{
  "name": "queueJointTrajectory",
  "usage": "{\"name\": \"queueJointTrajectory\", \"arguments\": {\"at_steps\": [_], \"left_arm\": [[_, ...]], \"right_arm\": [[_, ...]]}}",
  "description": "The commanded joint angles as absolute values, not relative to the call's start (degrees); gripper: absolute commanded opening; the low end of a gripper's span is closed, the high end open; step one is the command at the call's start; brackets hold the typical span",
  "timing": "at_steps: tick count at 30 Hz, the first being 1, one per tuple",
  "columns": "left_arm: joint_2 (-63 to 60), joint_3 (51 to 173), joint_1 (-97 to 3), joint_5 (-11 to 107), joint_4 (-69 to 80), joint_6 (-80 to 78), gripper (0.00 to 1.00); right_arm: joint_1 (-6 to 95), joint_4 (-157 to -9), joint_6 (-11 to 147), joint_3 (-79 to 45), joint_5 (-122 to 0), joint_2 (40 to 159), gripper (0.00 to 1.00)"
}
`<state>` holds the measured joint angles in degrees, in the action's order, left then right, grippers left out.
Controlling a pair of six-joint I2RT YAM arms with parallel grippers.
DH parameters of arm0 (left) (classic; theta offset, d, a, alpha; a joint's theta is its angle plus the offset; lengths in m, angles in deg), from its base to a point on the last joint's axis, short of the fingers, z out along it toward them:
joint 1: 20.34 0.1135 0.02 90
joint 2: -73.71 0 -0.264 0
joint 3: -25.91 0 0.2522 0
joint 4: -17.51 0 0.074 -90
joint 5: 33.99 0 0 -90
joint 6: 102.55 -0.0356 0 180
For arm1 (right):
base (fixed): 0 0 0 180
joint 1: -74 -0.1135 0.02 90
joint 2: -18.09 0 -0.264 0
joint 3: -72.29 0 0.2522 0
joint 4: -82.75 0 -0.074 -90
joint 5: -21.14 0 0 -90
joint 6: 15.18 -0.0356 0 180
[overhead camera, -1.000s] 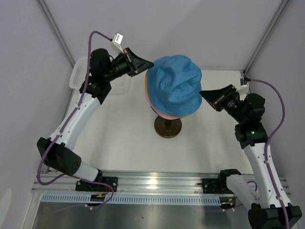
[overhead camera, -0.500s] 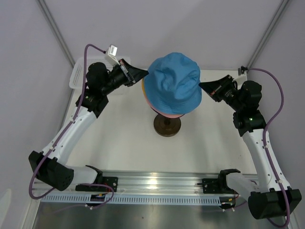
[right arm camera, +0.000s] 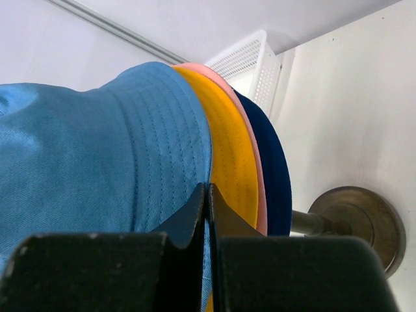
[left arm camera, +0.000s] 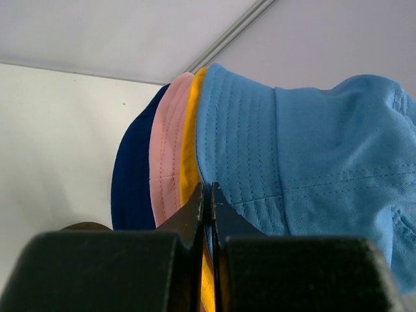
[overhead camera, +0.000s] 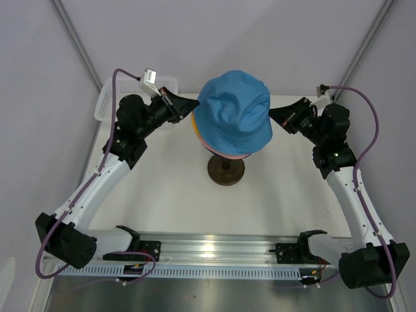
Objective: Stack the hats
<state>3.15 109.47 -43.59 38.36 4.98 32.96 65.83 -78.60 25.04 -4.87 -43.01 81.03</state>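
- a light blue fabric bucket hat [overhead camera: 234,110] sits on top of the stack, above the middle of the white table [overhead camera: 169,188].
- under it, brims nested one inside the next, come a yellow-orange fabric bucket hat [left arm camera: 193,130], a pink fabric bucket hat [left arm camera: 168,149] and a dark blue fabric bucket hat [left arm camera: 130,182] at the bottom.
- the stack stands over a dark round stand base [overhead camera: 225,170] on the table.
- the left pincer [overhead camera: 194,104] is closed to a thin slit with the edge of the light blue hat's brim between its fingers, its tip right at the left edge of the brims.
- the right pincer [overhead camera: 273,119] is closed the same way, holding the edge of the light blue hat's brim, its tip at the right edge of the brims.
- a white plastic mesh basket [overhead camera: 107,104] stands at the far left of the table, behind the left arm.
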Motion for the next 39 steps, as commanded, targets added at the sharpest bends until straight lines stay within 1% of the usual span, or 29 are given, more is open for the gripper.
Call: {"name": "queueJointTrajectory", "arguments": {"at_steps": [1, 6, 12, 13, 14, 16, 19, 20, 22, 23, 24, 25, 26, 27, 28, 29, 32, 33, 35, 36, 38, 39], "left_arm": [[3.5, 106.0, -43.7, 40.7, -2.8, 30.4, 0.01], [3.7, 103.7, -43.9, 39.9, -2.5, 30.9, 0.01], [3.7, 103.2, -44.0, 38.4, -2.2, 31.4, 0.01], [3.9, 103.7, -44.0, 37.7, -2.1, 31.4, 0.01], [3.9, 104.1, -44.0, 37.2, -2.1, 31.2, 0.01], [4.5, 105.2, -44.0, 36.3, -2.3, 31.1, 0.02], [5.6, 105.3, -44.0, 36.4, -2.7, 30.9, 0.07], [6.4, 105.3, -44.0, 36.6, -2.9, 30.7, 0.08], [7.1, 105.4, -44.0, 37.4, -3.7, 30.3, 0.14], [7.8, 105.8, -43.9, 38.1, -4.1, 29.6, 0.16], [8.1, 106.1, -43.9, 38.6, -4.3, 29.2, 0.22], [8.4, 107.1, -43.9, 39.1, -5.2, 28.7, 0.25], [8.5, 108.8, -43.9, 40.0, -6.0, 27.4, 0.28], [8.5, 109.7, -43.8, 40.6, -7.4, 26.8, 0.35], [8.4, 110.7, -43.7, 41.2, -8.2, 26.1, 0.39], [8.4, 113.4, -43.5, 42.3, -8.9, 25.1, 0.47], [8.8, 117.1, -42.1, 43.9, -11.2, 23.9, 0.64], [9.5, 117.7, -41.5, 44.2, -11.9, 23.6, 0.76], [10.8, 119.1, -39.9, 45.0, -12.9, 21.8, 0.84], [11.5, 120.3, -39.2, 45.3, -13.1, 20.9, 0.90], [13.3, 121.6, -38.1, 46.1, -15.1, 17.6, 0.96], [13.8, 123.7, -37.9, 48.0, -17.2, 16.5, 0.97]], "right_arm": [[65.6, -76.5, 28.2, -4.7, -44.2, 82.5, 0.00], [65.2, -77.9, 28.2, -2.3, -45.2, 83.5, 0.00], [65.1, -77.3, 29.2, -4.6, -45.4, 84.1, 0.00], [65.0, -76.8, 29.4, -5.2, -45.8, 84.1, 0.02], [65.1, -75.7, 29.6, -6.8, -46.2, 84.3, 0.09], [65.0, -74.9, 30.2, -8.5, -46.5, 84.5, 0.13], [65.1, -73.6, 31.4, -11.7, -46.6, 84.3, 0.29], [65.2, -72.8, 31.8, -12.5, -47.0, 84.1, 0.36], [65.8, -71.7, 33.4, -15.1, -47.8, 83.5, 0.45], [66.3, -70.7, 33.8, -16.0, -48.1, 83.4, 0.55], [67.3, -70.2, 33.9, -17.7, -48.2, 83.1, 0.62], [68.0, -69.5, 34.5, -18.6, -47.9, 82.7, 0.73], [68.8, -68.8, 34.9, -19.5, -47.8, 82.5, 0.79], [69.5, -68.1, 35.4, -21.3, -48.1, 82.3, 0.86], [70.9, -66.8, 35.9, -22.1, -48.8, 81.8, 0.97], [71.5, -66.3, 37.1, -22.5, -50.7, 81.4, 0.99], [73.4, -63.6, 40.9, -23.8, -53.8, 80.1, 1.00], [73.5, -62.7, 41.9, -24.1, -56.2, 79.9, 0.99], [73.4, -59.1, 43.8, -24.7, -59.2, 79.5, 1.00], [73.5, -57.9, 44.1, -24.8, -62.2, 79.4, 0.99], [75.0, -54.8, 43.7, -24.4, -64.4, 79.4, 0.99], [75.1, -54.2, 43.7, -24.0, -64.4, 79.6, 1.00]]}}
